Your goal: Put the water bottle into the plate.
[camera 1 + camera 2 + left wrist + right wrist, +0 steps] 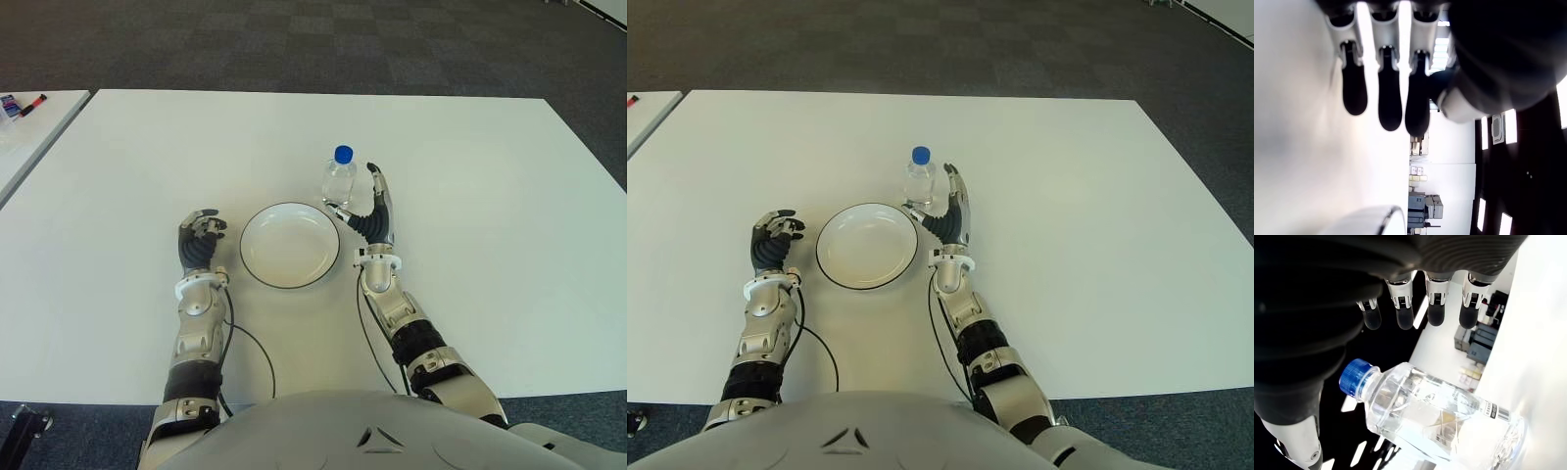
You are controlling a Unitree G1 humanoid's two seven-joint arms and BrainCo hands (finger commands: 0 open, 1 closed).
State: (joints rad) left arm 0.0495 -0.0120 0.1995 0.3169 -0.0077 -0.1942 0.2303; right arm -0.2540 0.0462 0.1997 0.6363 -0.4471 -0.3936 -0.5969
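Water bottle (pixel 340 178), clear with a blue cap, stands upright on the white counter (pixel 490 196), just beyond the far right rim of the plate (pixel 290 245) and not yet inside it. The plate, white with a dark rim, holds nothing.

Right robot hand (pixel 373 208) is raised just right of the bottle, palm turned toward it, with the fingers (pixel 1404 316) extended and spread; the right wrist view shows the bottle within the span of the hand while open space separates it from the fingertips. The thumb reaches toward the bottle's base, though contact there cannot be confirmed. The hand therefore grasps nothing at this moment.

Left robot hand (pixel 200 238) shows left of the plate, its fingers curled inward and holding nothing.

Judged progress: the task is at the approach stage. The reach to the bottle appears nearly complete; closing the fingers around the bottle, lifting it, carrying it the short way over the plate's rim and setting it down inside all remain to be done.
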